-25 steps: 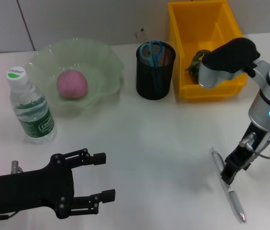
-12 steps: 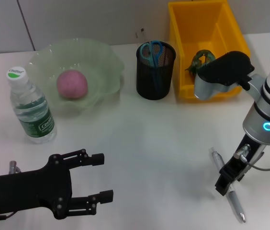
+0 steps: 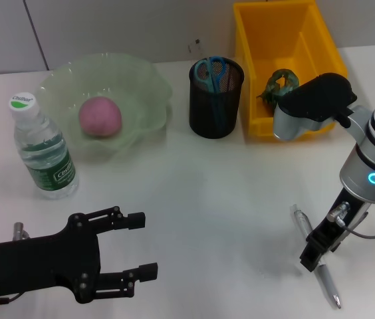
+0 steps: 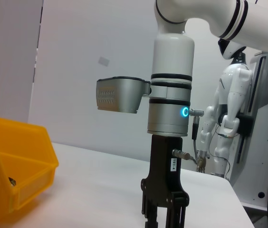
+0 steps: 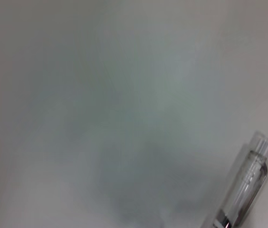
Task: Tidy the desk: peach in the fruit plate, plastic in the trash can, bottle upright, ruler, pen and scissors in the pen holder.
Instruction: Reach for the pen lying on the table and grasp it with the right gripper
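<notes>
Pen step, I reckon. My right gripper (image 3: 312,256) sits down on the pen (image 3: 316,258) lying near the desk's (image 3: 214,193) front right corner; it's part open. Left gripper (image 3: 141,254) idles wide open, empty, front left. Next: clamp, lift, carry to the pen holder (image 3: 215,100).

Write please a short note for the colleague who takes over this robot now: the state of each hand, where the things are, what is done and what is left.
Left hand: open, idle low over the near left of the desk, holding nothing.
Right hand: down at the pen on the near right of the desk; part open, not gripping it yet.
Done: peach lies in the fruit plate; bottle stands upright; scissors are in the pen holder; a crumpled greenish piece, probably the plastic, is in the trash can.
Left: pen into the pen holder. Ruler seems to stand in the holder, but verify.
</notes>
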Controlling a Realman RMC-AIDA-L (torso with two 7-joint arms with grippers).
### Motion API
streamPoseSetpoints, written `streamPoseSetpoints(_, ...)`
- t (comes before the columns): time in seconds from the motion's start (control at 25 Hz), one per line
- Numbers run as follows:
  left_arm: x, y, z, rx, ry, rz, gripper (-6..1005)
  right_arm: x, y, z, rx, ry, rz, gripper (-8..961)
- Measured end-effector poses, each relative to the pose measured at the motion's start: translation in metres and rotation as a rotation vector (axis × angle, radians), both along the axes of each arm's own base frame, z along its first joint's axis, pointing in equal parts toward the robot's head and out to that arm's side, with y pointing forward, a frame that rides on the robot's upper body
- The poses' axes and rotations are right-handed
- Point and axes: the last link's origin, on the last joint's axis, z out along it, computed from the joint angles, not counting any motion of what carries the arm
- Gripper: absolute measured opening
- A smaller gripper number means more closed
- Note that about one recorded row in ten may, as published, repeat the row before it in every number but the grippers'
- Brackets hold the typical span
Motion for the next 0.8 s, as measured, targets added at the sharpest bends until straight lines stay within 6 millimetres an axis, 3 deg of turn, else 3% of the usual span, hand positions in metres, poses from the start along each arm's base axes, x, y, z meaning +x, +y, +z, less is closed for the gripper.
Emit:
streamPoseSetpoints(0.48, -0.0004, 0.0002, 0.0007, 0.001, 0.000, 0.001, 803, 0.0012, -0.0022, -0.0062, -0.020, -0.022, 0.033, 575)
streamPoseSetpoints(0.8, -0.0005, 0.0005, 0.0011, 0.003, -0.001, 0.003, 803, 0.0015, -0.0019, -0.0064, -0.019, -0.021, 0.033, 479)
